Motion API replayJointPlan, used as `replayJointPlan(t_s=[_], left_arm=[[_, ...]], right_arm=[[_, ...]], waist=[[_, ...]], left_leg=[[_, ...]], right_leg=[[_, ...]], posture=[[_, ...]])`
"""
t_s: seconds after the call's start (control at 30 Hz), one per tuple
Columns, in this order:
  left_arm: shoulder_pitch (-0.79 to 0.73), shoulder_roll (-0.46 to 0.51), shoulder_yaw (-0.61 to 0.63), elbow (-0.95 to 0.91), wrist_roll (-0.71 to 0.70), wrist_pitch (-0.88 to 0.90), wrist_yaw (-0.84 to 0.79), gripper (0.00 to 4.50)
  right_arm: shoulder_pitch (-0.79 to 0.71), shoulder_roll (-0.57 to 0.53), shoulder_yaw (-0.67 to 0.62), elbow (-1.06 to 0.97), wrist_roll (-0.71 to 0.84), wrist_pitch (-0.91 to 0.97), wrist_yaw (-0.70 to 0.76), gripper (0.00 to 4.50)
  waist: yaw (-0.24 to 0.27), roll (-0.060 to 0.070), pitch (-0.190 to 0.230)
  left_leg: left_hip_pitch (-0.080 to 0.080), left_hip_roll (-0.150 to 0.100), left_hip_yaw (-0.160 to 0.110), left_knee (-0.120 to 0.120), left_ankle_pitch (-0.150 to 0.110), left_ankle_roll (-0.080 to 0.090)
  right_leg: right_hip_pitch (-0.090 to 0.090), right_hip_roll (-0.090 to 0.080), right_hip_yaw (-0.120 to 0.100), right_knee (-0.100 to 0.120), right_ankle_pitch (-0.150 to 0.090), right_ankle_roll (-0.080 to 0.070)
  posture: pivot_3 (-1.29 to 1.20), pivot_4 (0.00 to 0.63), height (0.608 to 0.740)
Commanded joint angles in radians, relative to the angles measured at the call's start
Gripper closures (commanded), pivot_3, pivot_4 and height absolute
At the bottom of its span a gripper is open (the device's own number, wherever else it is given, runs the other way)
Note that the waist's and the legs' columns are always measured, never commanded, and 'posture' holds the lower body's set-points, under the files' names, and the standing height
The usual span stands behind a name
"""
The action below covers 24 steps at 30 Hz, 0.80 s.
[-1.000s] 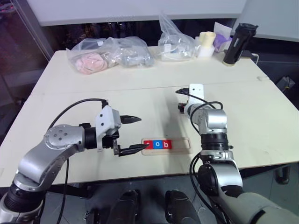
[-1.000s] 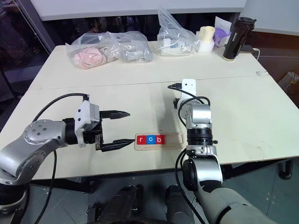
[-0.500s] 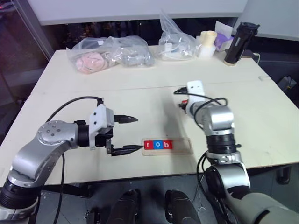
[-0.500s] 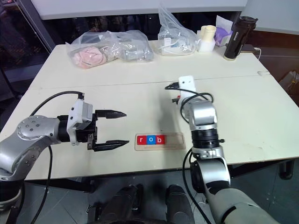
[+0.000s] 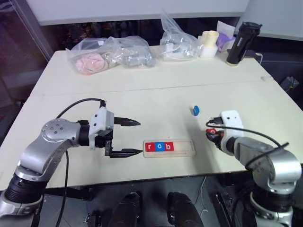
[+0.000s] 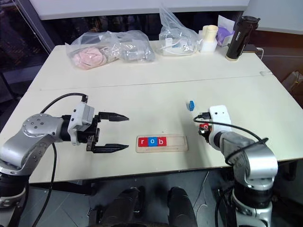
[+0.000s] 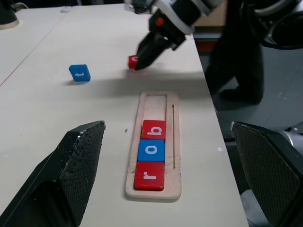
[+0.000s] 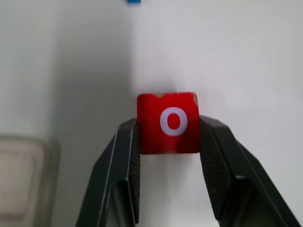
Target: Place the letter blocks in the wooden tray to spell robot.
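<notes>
So right now the long pale-wood tray [image 5: 169, 148] sits near the front edge of the cream table [image 5: 142, 90], and it's got three of the little letter cubes lined up at its left end: a red "r" block [image 7: 149, 176], a blue "o" block [image 7: 151, 150] and a red "b" block [image 7: 154, 129], all touching each other in a row. The right part of the groove is bare wood.

The right gripper [image 8: 169, 142] is pinching a red cube with a white "o" [image 8: 168, 122] between its two black fingers, one finger pressed on each side of the block. It's off to the right of the tray, apart from it, low over the tabletop.

A blue cube [image 5: 195, 110] with a white letter sits loose on the table, behind the tray's right end and near the right gripper; from the left wrist view it looks like a "t" lying sideways.

The left gripper [image 5: 129, 137] hangs just left of the tray with its fingers spread wide, pointing toward the tray's "r" end, nothing between them.

Further back there are clear plastic bags [image 5: 111, 54] with stuff in them and a black bottle [image 5: 238, 44].
</notes>
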<state>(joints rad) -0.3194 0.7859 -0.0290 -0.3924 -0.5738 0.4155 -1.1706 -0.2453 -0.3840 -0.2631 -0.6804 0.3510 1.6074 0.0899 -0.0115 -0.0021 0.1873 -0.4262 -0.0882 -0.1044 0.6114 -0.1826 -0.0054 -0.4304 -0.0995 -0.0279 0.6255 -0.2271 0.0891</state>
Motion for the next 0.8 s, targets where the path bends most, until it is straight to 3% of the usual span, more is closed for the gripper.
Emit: replayJointPlan(t_s=[0.03,0.17,0.3,0.37,0.5,0.63,0.7,0.8], left_arm=[[-0.022,-0.004,-0.013,0.001,0.018,-0.020,-0.006,0.00],[-0.030,-0.004,-0.019,0.010,0.027,-0.024,-0.014,0.00],[-0.030,-0.003,-0.020,0.014,0.032,-0.027,-0.016,0.00],[-0.029,-0.004,-0.018,0.011,0.033,-0.025,-0.013,0.00],[-0.028,-0.003,-0.015,0.011,0.034,-0.023,-0.011,0.00],[-0.026,0.000,-0.013,0.009,0.034,-0.022,-0.010,0.00],[-0.025,0.003,-0.008,0.002,0.028,-0.015,-0.009,0.00],[-0.027,0.006,-0.005,0.001,0.022,-0.011,-0.010,0.00]], right_arm=[[0.038,0.002,-0.032,-0.062,0.065,0.007,-0.050,3.34],[0.081,0.007,-0.049,-0.085,0.147,0.007,-0.107,3.34],[0.061,-0.023,-0.057,-0.073,0.221,0.007,-0.154,1.26],[0.037,-0.127,-0.032,-0.059,0.283,0.007,-0.106,0.17],[-0.055,-0.419,0.064,-0.038,0.401,-0.035,0.157,0.07],[-0.001,-0.703,0.203,0.087,0.259,-0.463,0.498,0.07],[0.050,-0.778,0.258,0.198,0.135,-0.757,0.654,0.07],[0.081,-0.797,0.284,0.347,0.063,-1.018,0.829,0.07]], waist=[[0.000,0.000,0.000],[0.000,0.000,0.000],[0.000,0.000,0.000],[0.001,0.001,0.000],[0.000,0.002,0.002],[0.004,0.000,0.003],[0.003,-0.001,0.003],[0.002,-0.002,0.004]], left_leg=[[0.000,0.000,0.000,0.000,0.000,0.000],[-0.001,0.000,-0.001,-0.001,0.000,0.000],[-0.001,0.000,-0.001,-0.003,-0.001,0.001],[-0.002,0.000,-0.001,-0.003,-0.001,0.001],[-0.002,0.000,0.000,-0.001,-0.001,0.002],[-0.002,0.000,0.000,-0.001,-0.003,0.004],[-0.002,0.000,0.001,-0.001,-0.003,0.005],[-0.002,-0.001,0.004,0.000,-0.004,0.006]], right_leg=[[0.000,0.000,0.000,-0.001,0.000,0.000],[0.002,0.000,-0.001,-0.006,0.000,0.000],[0.002,0.000,-0.001,-0.009,0.001,0.000],[0.002,0.000,-0.001,-0.009,0.001,0.000],[0.003,-0.001,-0.002,-0.010,0.001,0.000],[0.004,-0.001,-0.005,-0.012,0.000,0.001],[0.005,-0.002,-0.005,-0.014,0.000,0.001],[0.005,-0.003,-0.004,-0.014,0.000,0.002]], posture=[[0.00,0.150,0.738],[0.00,0.150,0.738],[0.00,0.150,0.738],[0.00,0.150,0.738],[0.00,0.150,0.738],[0.00,0.150,0.738],[0.00,0.150,0.738],[0.00,0.150,0.738]])
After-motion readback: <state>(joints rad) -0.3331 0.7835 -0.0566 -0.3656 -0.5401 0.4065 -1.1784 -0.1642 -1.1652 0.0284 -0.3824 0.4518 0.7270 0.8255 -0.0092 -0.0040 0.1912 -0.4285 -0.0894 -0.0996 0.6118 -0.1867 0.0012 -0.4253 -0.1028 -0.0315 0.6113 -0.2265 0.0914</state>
